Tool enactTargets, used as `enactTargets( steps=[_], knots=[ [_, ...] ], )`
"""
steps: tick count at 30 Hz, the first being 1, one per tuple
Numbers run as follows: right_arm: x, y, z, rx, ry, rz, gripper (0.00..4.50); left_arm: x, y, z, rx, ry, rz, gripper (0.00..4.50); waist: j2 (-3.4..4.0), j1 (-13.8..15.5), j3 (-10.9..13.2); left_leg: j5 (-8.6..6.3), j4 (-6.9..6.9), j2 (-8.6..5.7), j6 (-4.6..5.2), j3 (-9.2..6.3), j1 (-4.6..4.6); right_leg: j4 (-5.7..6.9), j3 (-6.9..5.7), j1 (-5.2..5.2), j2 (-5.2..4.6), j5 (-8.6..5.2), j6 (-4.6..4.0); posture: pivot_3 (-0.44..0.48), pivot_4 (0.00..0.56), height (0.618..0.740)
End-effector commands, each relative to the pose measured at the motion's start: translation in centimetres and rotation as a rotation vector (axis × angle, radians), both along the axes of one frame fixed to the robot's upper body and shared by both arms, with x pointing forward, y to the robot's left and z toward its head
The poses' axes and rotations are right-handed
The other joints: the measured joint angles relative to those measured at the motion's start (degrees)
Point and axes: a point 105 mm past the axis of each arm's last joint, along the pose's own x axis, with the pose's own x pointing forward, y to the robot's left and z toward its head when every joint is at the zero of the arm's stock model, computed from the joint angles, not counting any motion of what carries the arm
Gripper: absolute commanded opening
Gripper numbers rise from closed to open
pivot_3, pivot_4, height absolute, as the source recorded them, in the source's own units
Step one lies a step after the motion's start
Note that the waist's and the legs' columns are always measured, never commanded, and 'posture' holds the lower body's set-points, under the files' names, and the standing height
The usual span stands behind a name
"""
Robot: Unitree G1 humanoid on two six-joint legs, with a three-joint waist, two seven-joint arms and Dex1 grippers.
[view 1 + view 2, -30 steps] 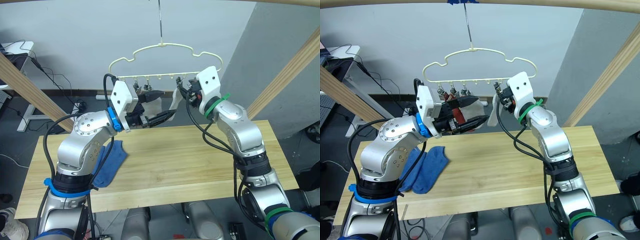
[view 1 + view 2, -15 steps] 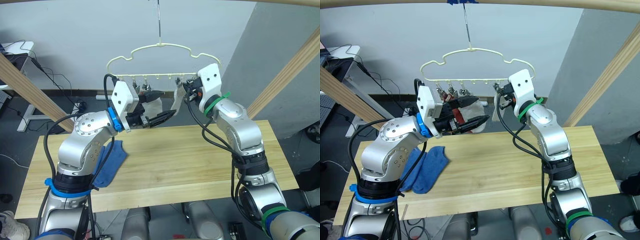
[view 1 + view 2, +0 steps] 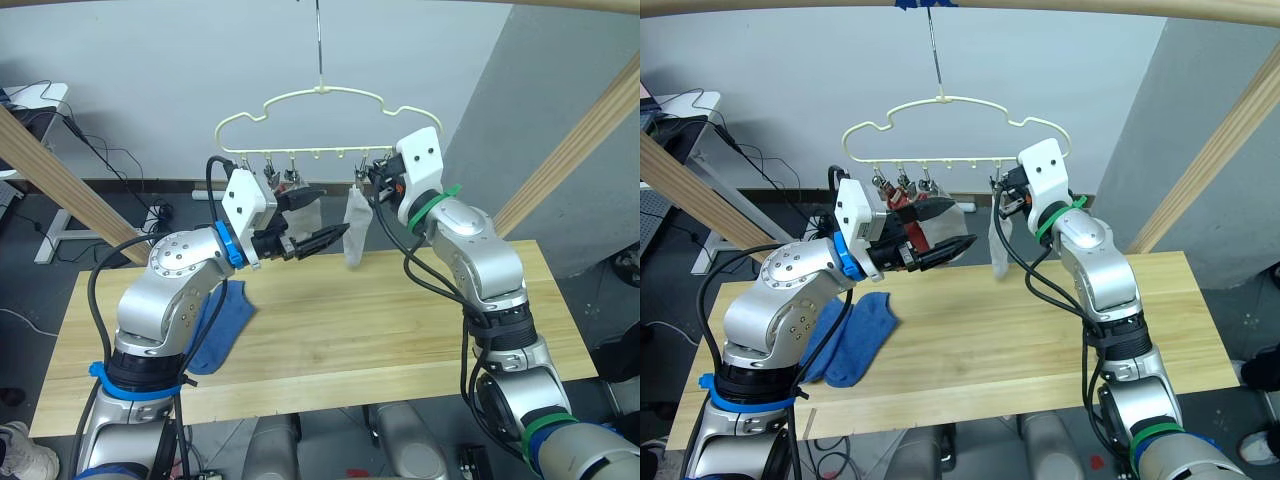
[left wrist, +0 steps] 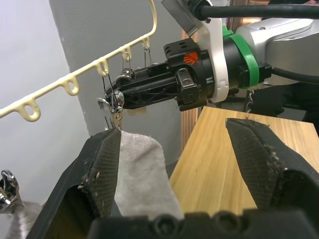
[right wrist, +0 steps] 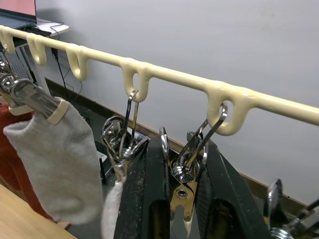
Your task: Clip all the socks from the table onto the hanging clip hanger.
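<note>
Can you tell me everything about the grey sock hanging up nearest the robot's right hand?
The light grey sock is short and looks soft. It hangs limp from a small metal clip on the pale yellow clip hanger, pinched by its top edge, above the table. Its lower part sits unclamped just beyond the fingertips of the open left gripper. The right gripper pinches the neighbouring clip.

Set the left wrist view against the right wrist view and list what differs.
Left wrist view: the open left hand, the table, the right hand from outside. Right wrist view: that hand shut on a metal clip, a second grey sock, a red sock behind it. Both: the clip hanger and a hanging grey sock.
</note>
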Motion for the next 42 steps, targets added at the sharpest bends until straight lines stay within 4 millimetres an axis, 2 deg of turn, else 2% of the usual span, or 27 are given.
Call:
enactTargets(
  steps=[1,4,18,25,28,30,42],
  knots=[
    [-0.4,-0.1,1.8,0.036,-0.055,0.005,1.61,-0.7,-0.5,0.9,0.003,-0.057,-0.021,3.71,0.0,0.0,0.0,0.0,0.02,0.0,0.0,0.0,0.0,0.02,0.0,0.0,0.0,0.0,0.0,-0.177,0.258,0.74],
    [-0.3,-0.1,1.6,0.028,-0.049,0.001,2.64,-0.7,-0.6,0.9,0.002,-0.056,-0.022,3.71,0.0,0.0,0.0,0.0,0.07,0.0,0.0,0.0,0.0,0.08,0.0,0.0,0.0,0.0,0.0,-0.178,0.26,0.74],
    [-0.1,0.1,1.6,0.006,-0.063,-0.009,2.64,-0.6,-0.5,0.9,0.002,-0.06,-0.018,3.71,0.0,0.0,0.0,0.0,0.15,0.0,0.0,0.0,0.0,0.12,0.01,0.0,0.01,0.0,0.0,-0.174,0.257,0.74],
    [-0.4,-0.8,2.0,0.023,-0.075,-0.079,2.64,-0.5,-0.6,0.8,0.002,-0.059,-0.021,3.71,0.0,0.0,0.0,0.0,0.16,0.0,0.0,0.0,0.0,0.13,0.01,0.0,0.01,0.0,0.0,-0.185,0.258,0.74],
    [-0.5,-0.8,1.9,0.035,-0.069,-0.08,2.09,-0.5,-0.7,0.8,0.001,-0.058,-0.024,3.71,0.0,0.0,0.0,0.0,0.16,0.0,0.0,0.0,0.0,0.13,0.01,0.0,0.0,0.0,0.0,-0.188,0.258,0.74],
    [-0.5,-0.7,1.9,0.039,-0.062,-0.077,1.38,-0.4,-0.8,0.8,0.001,-0.058,-0.027,3.71,0.0,0.0,0.0,0.0,0.16,0.0,0.0,0.0,0.0,0.13,0.01,0.0,0.01,0.0,0.0,-0.188,0.258,0.74],
    [-0.8,-1.1,1.4,0.051,-0.035,-0.118,1.38,-0.4,-0.9,0.8,0.003,-0.062,-0.031,3.71,0.0,0.0,0.0,0.0,0.19,0.0,0.0,-0.01,0.0,0.15,0.01,0.0,0.01,0.0,0.0,-0.191,0.256,0.74]
  ],
)
